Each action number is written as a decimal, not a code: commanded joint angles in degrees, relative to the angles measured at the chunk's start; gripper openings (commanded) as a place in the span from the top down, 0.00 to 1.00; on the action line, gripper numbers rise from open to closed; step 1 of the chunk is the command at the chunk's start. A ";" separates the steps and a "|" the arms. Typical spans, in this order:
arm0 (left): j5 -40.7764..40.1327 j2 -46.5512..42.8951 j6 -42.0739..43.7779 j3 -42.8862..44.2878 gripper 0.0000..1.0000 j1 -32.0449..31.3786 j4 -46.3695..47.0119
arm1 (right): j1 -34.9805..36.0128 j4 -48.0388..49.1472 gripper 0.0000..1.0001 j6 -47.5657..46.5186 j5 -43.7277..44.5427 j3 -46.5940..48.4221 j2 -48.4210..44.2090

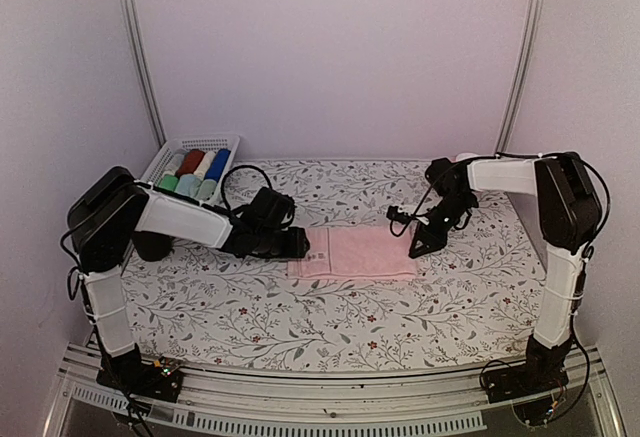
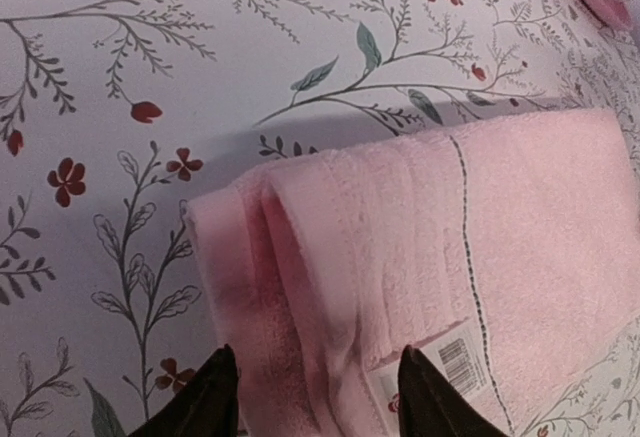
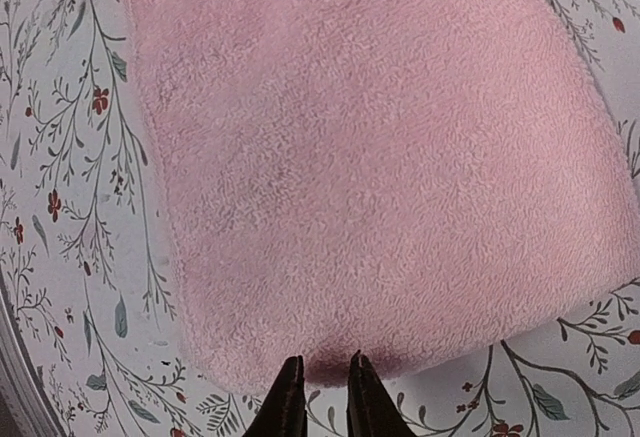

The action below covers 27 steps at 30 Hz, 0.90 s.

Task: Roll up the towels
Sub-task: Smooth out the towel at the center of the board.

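The pink towel lies flat and folded at the middle of the table. In the top view its long axis runs from 9 to 3 o'clock. My left gripper sits at the 9 o'clock end, fingers apart astride the doubled edge. My right gripper is at the 3 o'clock end, jaws narrow at the hem, and I cannot tell whether cloth is pinched. Neither arm is nearer. I judge the roll should run along that axis. The flowered table cover lies flat. The white basket stands well apart at 10 o'clock.
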 commanded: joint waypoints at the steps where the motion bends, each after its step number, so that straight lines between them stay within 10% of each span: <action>1: -2.33 -4.04 1.04 0.75 0.41 0.63 -1.79 | -0.05 0.14 0.87 -1.31 -0.16 -1.28 -2.45; 27: -5.46 5.76 4.23 5.90 0.64 -2.73 -1.62 | 3.44 3.08 0.94 -2.11 6.88 -4.75 -0.66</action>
